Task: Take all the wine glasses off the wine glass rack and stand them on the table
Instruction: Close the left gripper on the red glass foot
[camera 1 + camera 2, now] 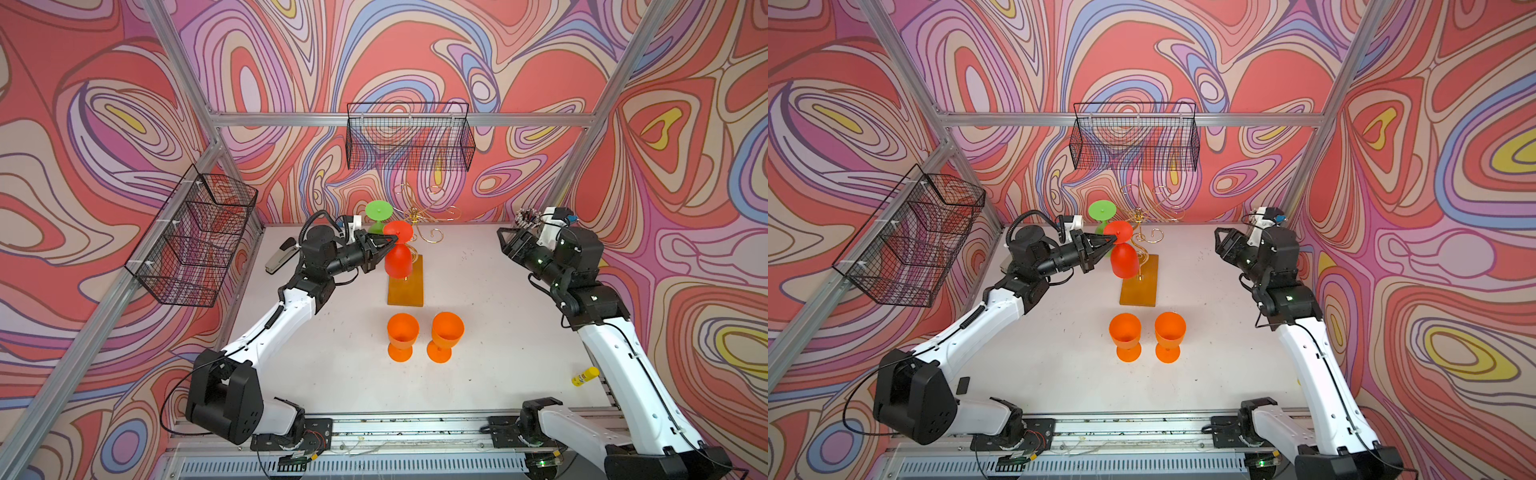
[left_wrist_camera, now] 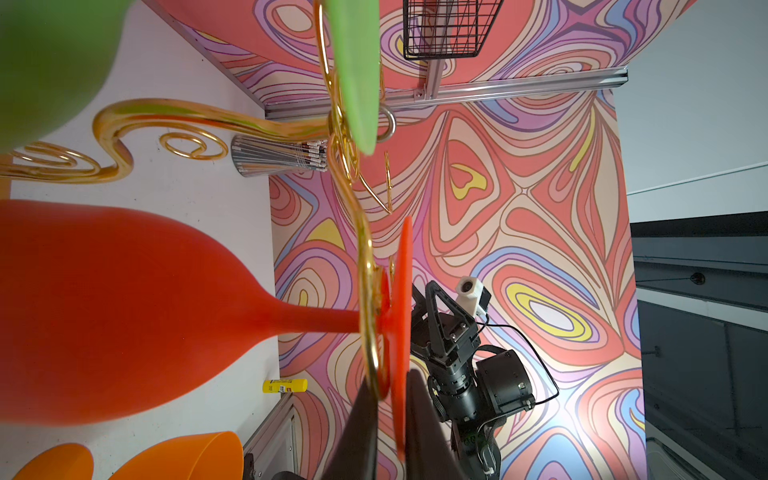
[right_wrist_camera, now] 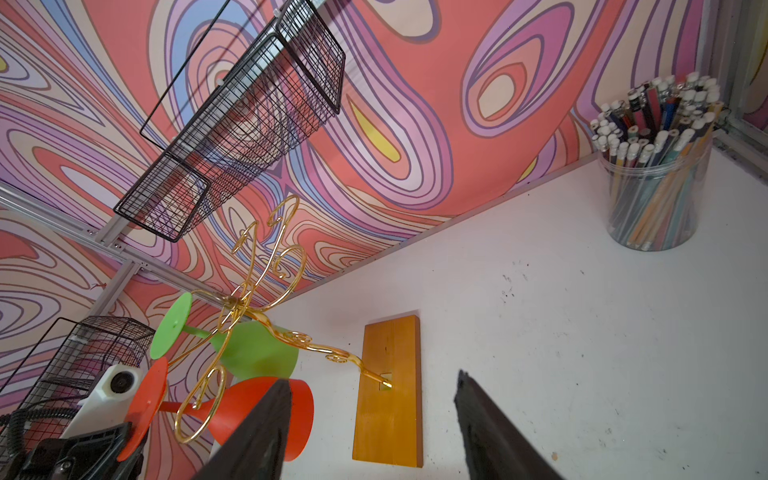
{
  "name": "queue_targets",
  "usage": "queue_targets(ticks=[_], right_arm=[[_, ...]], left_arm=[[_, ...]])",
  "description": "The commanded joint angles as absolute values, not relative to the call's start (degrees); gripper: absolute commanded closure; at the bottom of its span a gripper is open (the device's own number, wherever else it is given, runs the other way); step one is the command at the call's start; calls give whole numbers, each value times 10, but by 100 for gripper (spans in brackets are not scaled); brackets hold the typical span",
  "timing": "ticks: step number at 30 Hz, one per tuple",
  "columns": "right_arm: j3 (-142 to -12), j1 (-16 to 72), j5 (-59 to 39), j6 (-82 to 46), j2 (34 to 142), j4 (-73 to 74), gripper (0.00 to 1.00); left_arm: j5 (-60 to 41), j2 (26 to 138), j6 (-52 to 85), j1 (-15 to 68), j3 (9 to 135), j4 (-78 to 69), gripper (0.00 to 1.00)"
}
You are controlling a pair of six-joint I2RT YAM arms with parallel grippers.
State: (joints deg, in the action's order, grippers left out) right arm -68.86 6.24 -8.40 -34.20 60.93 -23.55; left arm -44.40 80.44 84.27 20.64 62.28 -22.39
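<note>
Contact was at the foot: the left gripper (image 1: 394,238) was pinched on the rim of the flat round foot of the red wine glass (image 1: 398,262), with one of its fingers (image 2: 353,436) on each face. The glass hung upside down just below the fingertips, its stem inside a gold loop of the wine glass rack (image 1: 406,295). To do this step well, I think the foot should be kept level and slid out through the open end of the loop; a pull straight down would probably catch the wire. A green glass (image 1: 378,211) hung just behind the gripper, so the path should avoid it. Farther off, two orange glasses (image 1: 402,332) stood on the surface (image 1: 498,332). The right gripper (image 3: 374,376), well apart, was open and empty.
</note>
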Motion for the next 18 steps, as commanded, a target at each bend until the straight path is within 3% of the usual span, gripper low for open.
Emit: queue_targets(ticks=[1,13,18], right_arm=[[-681,62,-77,-343,611,-228,34],[-683,62,-79,-344,616,-222,33],[-684,62,-81,-345,617,-221,34]], left_arm=[[-454,807,848,208,646,-247,89],[-454,803,851,208,651,-241,100],[-452,798,851,208,654,-232,100]])
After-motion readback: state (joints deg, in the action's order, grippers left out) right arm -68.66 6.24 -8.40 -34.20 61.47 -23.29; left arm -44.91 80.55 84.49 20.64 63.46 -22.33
